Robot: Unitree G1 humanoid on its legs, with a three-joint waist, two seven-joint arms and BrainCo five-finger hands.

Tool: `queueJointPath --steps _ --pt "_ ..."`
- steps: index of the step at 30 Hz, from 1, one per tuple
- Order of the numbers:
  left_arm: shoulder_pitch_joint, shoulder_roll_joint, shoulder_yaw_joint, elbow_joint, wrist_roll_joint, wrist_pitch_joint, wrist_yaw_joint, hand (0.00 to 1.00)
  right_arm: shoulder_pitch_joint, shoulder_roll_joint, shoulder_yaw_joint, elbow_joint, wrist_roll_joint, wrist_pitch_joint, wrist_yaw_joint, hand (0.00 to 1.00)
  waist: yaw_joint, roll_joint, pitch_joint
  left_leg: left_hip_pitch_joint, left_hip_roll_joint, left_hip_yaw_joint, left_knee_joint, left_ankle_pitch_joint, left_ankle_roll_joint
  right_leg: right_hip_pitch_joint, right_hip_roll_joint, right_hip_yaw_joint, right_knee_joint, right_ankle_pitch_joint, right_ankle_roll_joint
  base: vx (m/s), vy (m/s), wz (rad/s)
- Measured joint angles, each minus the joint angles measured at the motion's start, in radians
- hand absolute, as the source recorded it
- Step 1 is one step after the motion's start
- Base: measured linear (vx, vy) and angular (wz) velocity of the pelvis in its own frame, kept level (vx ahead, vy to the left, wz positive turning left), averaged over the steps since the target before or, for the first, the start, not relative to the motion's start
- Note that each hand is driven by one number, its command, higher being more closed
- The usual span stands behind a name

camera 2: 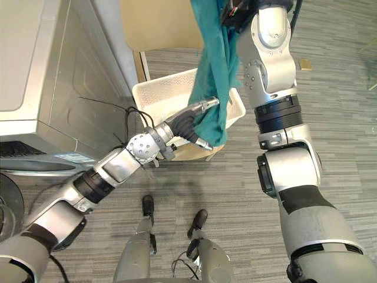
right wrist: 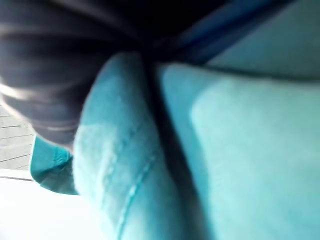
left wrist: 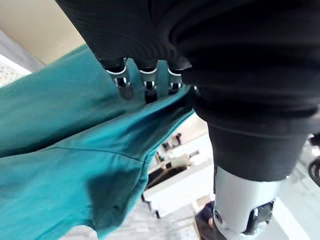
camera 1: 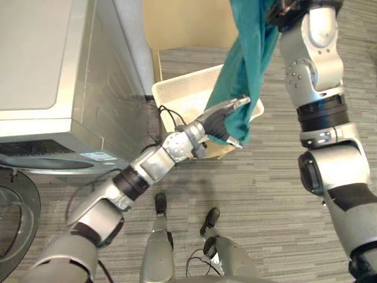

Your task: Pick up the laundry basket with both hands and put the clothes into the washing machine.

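A teal cloth (camera 1: 247,53) hangs down from my right hand (camera 2: 235,13), which is raised high and shut on its upper end. The cloth's lower end dangles over the white laundry basket (camera 1: 177,88), which stands on a wooden seat beside the washing machine (camera 1: 41,59). My left hand (camera 1: 217,122) reaches to that lower end, with straight fingers above the cloth and the thumb below it, spread wide apart. In the left wrist view the teal cloth (left wrist: 65,150) lies against the fingers. The right wrist view has teal cloth (right wrist: 240,150) pressed close.
The washing machine's round door (camera 1: 15,218) stands open at the lower left. A beige panel (camera 1: 182,23) rises behind the basket. Grey striped carpet (camera 1: 265,194) spreads to the right and in front.
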Motion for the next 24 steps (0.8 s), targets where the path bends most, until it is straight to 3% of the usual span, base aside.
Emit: queueJointPath --steps 5,8,13,19,24 --pt "0.026 0.061 0.007 -0.074 -0.017 -0.022 -0.002 0.0 0.0 -0.002 0.0 0.0 0.0 0.0 0.017 1.0 0.018 0.003 0.001 -0.001 0.0 -0.007 0.0 0.0 0.0 0.001 0.0 -0.006 0.003 -0.006 -0.003 0.04 0.032 0.04" --pt "0.071 0.054 0.048 -0.095 0.03 -0.026 0.023 0.0 0.0 0.0 0.0 -0.001 -0.002 0.0 0.016 1.0 0.017 0.003 0.001 -0.003 0.0 -0.019 0.0 0.002 0.0 0.001 -0.001 -0.016 0.013 -0.014 -0.006 0.03 0.029 0.1" --pt "0.093 -0.157 0.278 -0.005 0.149 0.018 0.15 0.0 0.001 0.007 -0.019 -0.05 -0.019 0.0 0.014 1.0 0.018 0.004 0.002 -0.007 -0.001 -0.021 -0.001 0.002 -0.001 -0.003 -0.002 -0.014 0.019 -0.023 0.001 0.03 0.037 0.03" --pt "0.068 -0.268 0.338 0.166 0.223 0.085 0.237 0.0 0.016 0.046 -0.044 -0.093 -0.019 0.004 0.012 1.0 0.015 0.004 0.001 -0.004 0.0 0.005 0.0 0.002 -0.001 -0.017 -0.005 0.01 0.029 -0.023 0.001 0.04 0.028 -0.13" --pt "-0.06 -0.332 0.418 0.439 0.23 0.148 0.325 0.0 0.045 0.117 -0.043 -0.101 0.027 0.004 -0.006 1.0 0.009 0.004 0.001 0.011 0.004 0.027 -0.001 0.002 -0.001 -0.017 -0.002 0.035 0.03 -0.022 0.0 0.03 0.024 -0.12"
